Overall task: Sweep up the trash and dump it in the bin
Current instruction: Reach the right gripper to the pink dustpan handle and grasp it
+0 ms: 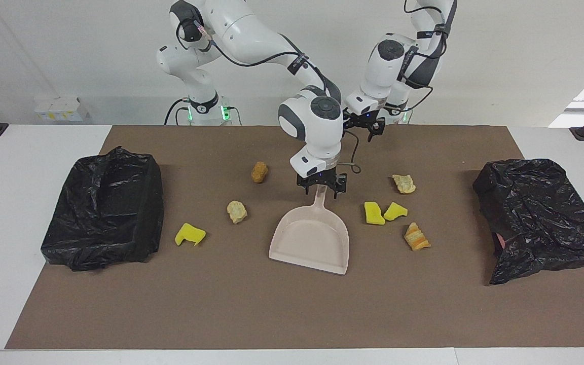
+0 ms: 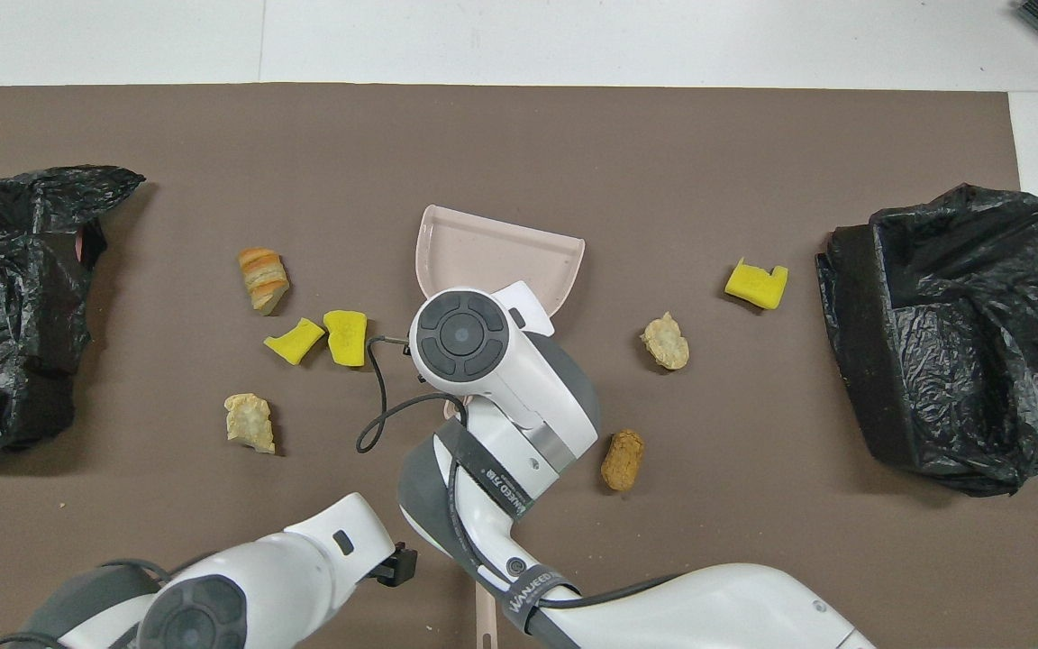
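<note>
White table (image 1: pixel 18 213) carries a brown mat (image 1: pixel 251 309); on it: pink dustpan (image 1: pixel 312 238), seven trash scraps (image 1: pixel 189 234), two black-bagged bins (image 1: pixel 104 208).

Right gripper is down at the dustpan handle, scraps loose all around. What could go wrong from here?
1. The right gripper straddles the dustpan handle close to the pan, so a lift may tip it.
2. Two yellow sponge chunks lie beside the pan; swinging it could scatter them.
3. The left gripper hangs close beside the right arm: collision risk.
</note>
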